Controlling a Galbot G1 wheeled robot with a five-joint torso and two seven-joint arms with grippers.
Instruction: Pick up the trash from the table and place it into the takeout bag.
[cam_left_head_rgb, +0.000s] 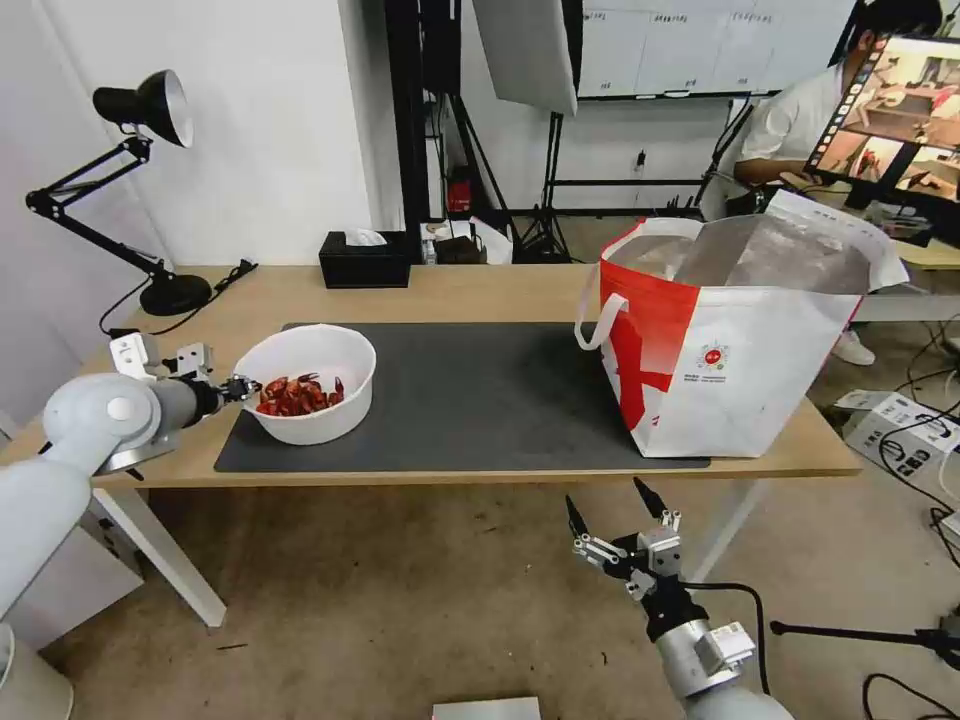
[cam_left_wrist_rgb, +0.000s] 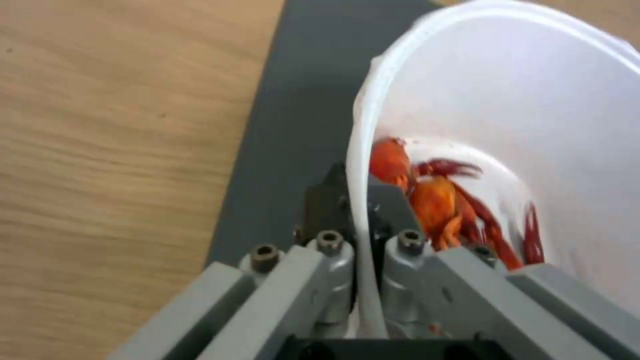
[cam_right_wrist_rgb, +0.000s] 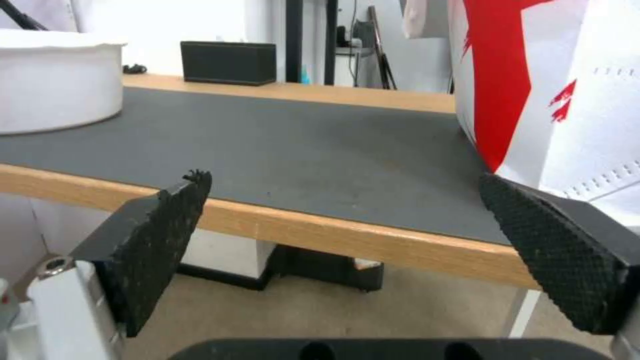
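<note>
While left gripper (cam_left_wrist_rgb: 363, 210) fingers pinch the bowl (cam_left_head_rgb: 318, 375) rim (shells (cam_left_wrist_rgb: 440, 205) inside).

You have a light wood bench (cam_left_head_rgb: 500, 292) with visible grain and a smooth, low-sheen top. On it lies a dark grey mat (cam_left_head_rgb: 470, 400), matt and finely textured. The bowl (cam_left_head_rgb: 330, 420) looks like thin white plastic, smooth and slightly glossy; its shells (cam_left_head_rgb: 295, 395) are shiny red. The bag (cam_left_head_rgb: 760, 380) has a smooth, printed white and red skin and a crinkled silver foil lining. Your right gripper's fingers (cam_right_wrist_rgb: 567, 250) carry black, knurled, rubbery pads on grey metal-looking links.
</note>
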